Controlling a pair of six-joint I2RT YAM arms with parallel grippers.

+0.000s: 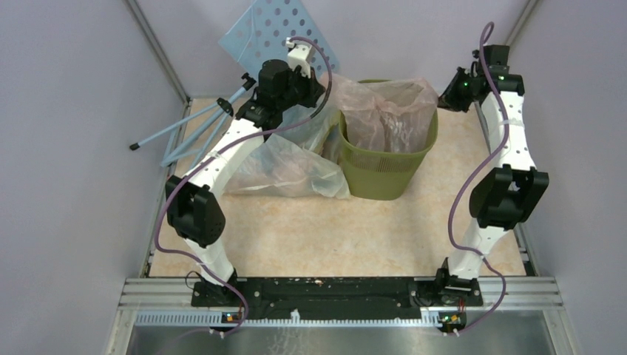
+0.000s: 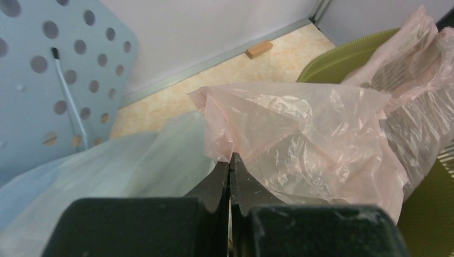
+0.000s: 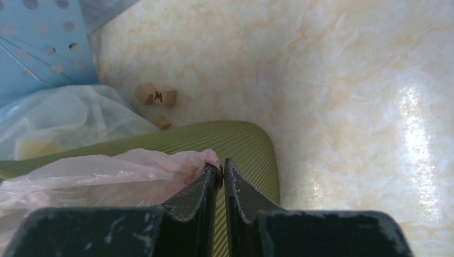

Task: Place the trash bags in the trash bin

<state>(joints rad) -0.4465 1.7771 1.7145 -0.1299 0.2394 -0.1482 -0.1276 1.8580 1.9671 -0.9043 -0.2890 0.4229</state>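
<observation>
The olive-green mesh trash bin (image 1: 384,166) stands at the back middle of the table. A pale pink trash bag (image 1: 384,111) sits in its mouth and is stretched across the rim. My left gripper (image 1: 323,87) is shut on the bag's left edge; in the left wrist view the jaws (image 2: 230,156) pinch the pink plastic (image 2: 300,128) beside the bin rim (image 2: 342,61). My right gripper (image 1: 444,100) is at the bin's right rim; its jaws (image 3: 220,165) are closed on the bag's edge (image 3: 107,171) over the rim (image 3: 235,139). Clear-whitish bags (image 1: 288,170) lie left of the bin.
A blue perforated board (image 1: 273,33) leans on the back wall, with pale blue rods (image 1: 192,126) at the left. Small wooden blocks (image 3: 155,96) lie behind the bin. A whitish bag with a yellowish patch (image 3: 59,118) lies by the board. Walls close in on three sides.
</observation>
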